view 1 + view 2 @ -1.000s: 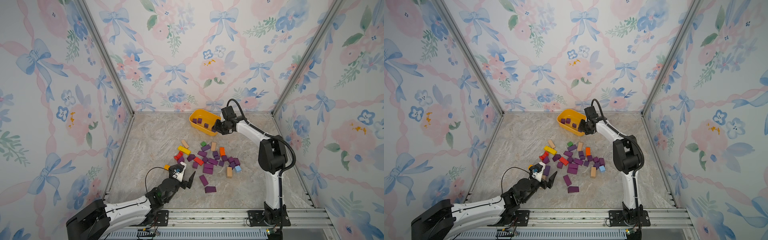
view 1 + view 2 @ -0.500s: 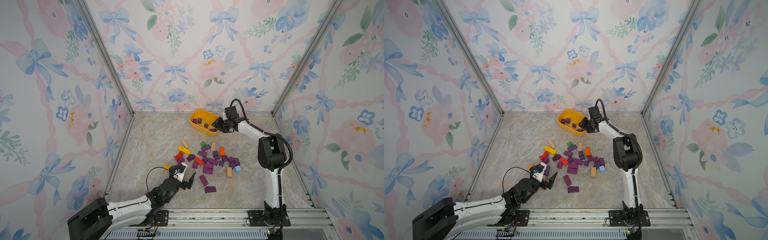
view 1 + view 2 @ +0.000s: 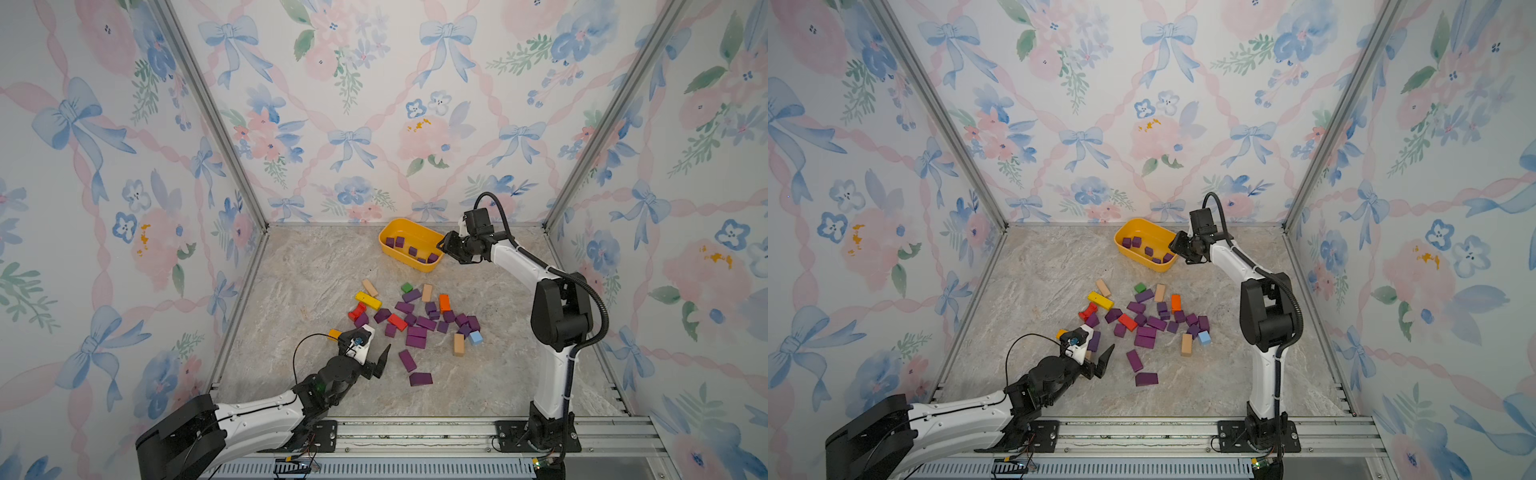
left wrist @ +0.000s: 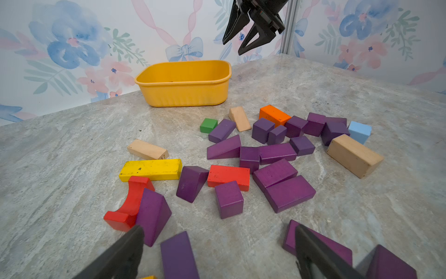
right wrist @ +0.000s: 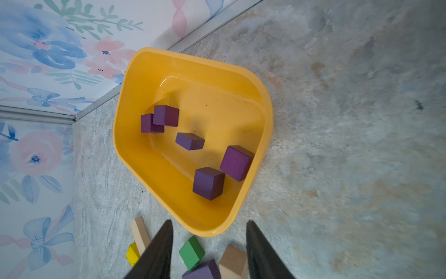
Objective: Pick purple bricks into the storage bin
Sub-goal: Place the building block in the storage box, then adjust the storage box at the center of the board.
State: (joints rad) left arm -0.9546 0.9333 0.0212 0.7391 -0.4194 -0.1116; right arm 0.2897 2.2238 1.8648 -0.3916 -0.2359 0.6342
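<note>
Right jaws stood parted and empty, raised beside the end of the storage bin nearer their own arm. The yellow bin sat at the back of the marbled surface with five purple bricks inside. Left jaws gaped wide, grasping nothing, low at the near edge of the pile, where many more purple bricks lay among red, yellow, orange, green, blue and tan blocks.

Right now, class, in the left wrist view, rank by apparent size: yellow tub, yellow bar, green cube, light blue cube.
1. yellow tub
2. yellow bar
3. light blue cube
4. green cube
The two cubes look close, so their order is unsure.
</note>
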